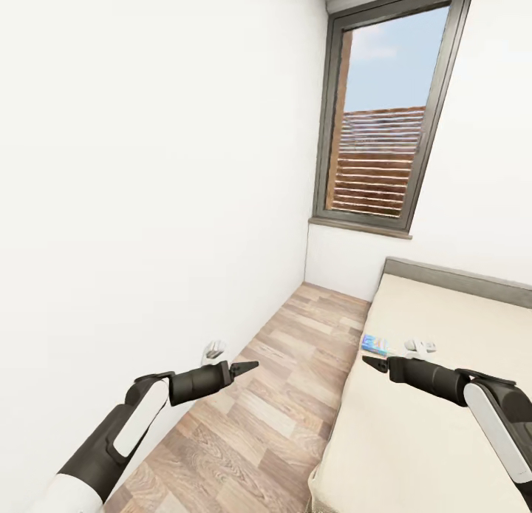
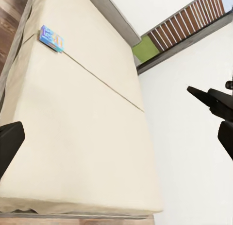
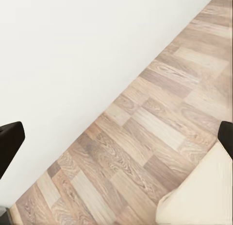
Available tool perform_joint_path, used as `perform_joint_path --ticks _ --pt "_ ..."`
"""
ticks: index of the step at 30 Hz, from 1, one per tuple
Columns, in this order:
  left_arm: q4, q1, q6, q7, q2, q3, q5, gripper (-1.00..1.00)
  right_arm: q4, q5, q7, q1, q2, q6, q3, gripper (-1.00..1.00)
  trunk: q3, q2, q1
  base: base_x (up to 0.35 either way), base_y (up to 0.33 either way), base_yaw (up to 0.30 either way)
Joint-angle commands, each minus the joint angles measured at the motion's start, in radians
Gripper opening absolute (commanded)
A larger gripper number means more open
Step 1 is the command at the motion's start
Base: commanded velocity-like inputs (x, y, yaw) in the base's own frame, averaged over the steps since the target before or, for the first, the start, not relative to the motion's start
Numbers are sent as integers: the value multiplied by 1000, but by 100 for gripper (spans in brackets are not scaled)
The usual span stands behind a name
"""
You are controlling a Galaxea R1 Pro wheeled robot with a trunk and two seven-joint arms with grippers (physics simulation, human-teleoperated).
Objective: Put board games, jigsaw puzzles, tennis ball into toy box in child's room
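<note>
1. A narrow room is seen from the head view: a white wall on the left, a strip of wood floor in the middle, and a bed along the right side.
2. A tall window with brown slats outside is set in the far wall, above the head end of the bed.
3. One board game, a flat blue box, is lying on the mattress near the bed's left edge, towards the head end. It is also seen in the left wrist view, close to a mattress edge.
4. A small white item seen just beside the board game is part of the right arm.
5. The left claw is held over the floor, pointed towards the bed. Its jaws are spread wide with nothing between them.
6. The right claw is held over the bed's left edge, near the board game but apart from it. It is likewise wide open and empty.
</note>
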Motion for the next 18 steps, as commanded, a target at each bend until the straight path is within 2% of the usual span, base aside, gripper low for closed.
perform_joint_path --ticks 1,2,3,7,8,11,18 --pt "12 0 -2 1 1 11 6 100 0 3 5 -1 0 5 -1 100 -1 -1 0 0 0 -285" --pt "25 0 -6 1 1 27 7 100 0 3 5 -1 0 5 -1 100 -1 -1 0 0 0 -285" --pt "25 0 -6 1 1 27 7 100 0 3 5 -1 0 5 -1 100 -1 -1 0 0 0 -285" --pt "58 0 -16 0 1 104 8 100 0 3 5 -1 0 5 -1 100 -1 -1 0 0 0 -284" --pt "58 0 -16 0 1 104 8 100 0 3 5 -1 0 5 -1 100 -1 -1 0 0 0 -284" --pt "72 0 -20 0 1 143 9 100 0 3 5 -1 0 5 -1 100 -1 -1 0 0 0 -279" --pt "87 0 -24 -1 1 175 9 100 0 3 5 -1 0 5 -1 100 -1 -1 0 0 0 -263"
